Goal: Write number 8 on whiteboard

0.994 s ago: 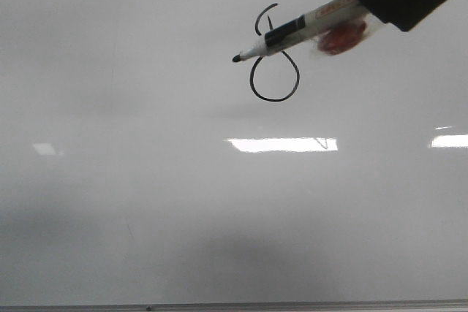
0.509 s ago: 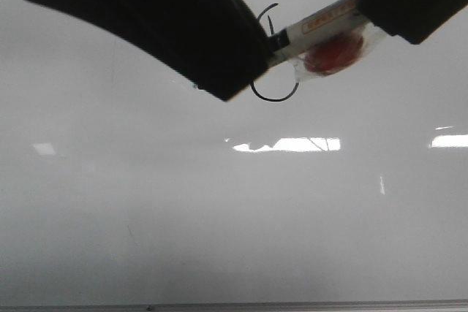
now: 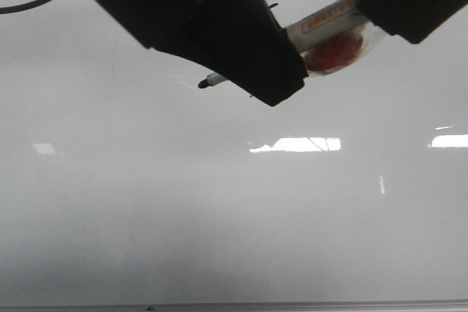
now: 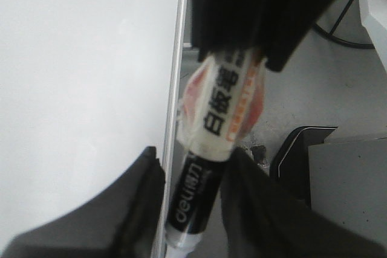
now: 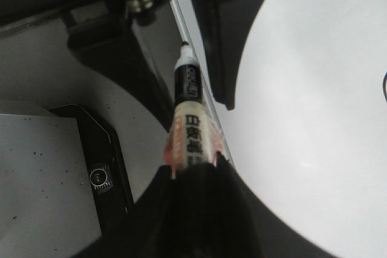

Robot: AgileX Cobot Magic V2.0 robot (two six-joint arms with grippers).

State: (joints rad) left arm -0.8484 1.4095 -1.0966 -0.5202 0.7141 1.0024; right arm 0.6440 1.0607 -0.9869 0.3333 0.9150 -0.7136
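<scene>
The whiteboard [image 3: 219,202] fills the front view. The number 8 is almost wholly hidden behind my left gripper; only the tip of its top stroke [image 3: 272,6] shows. My right gripper [image 3: 376,5] at top right is shut on a white-and-black marker [image 3: 325,23] with a red lump [image 3: 333,52] taped to it. My left gripper [image 3: 285,74] is open, its fingers on either side of the marker's black front part [image 4: 196,197]. The marker tip [image 3: 203,83] sticks out past it. In the right wrist view the marker [image 5: 192,125] runs out from my right gripper [image 5: 196,176].
The board's thin metal edge [image 4: 175,89] runs beside the marker. Beyond it lie a grey surface and a black box [image 5: 91,167]. A black cable [image 3: 44,1] hangs at top left of the front view. Bright light reflections [image 3: 296,144] lie on the board.
My left arm has come in from the upper left, across the 8, and its open fingers now stand around the marker's front. The marker has shifted slightly and stays in the right gripper.
</scene>
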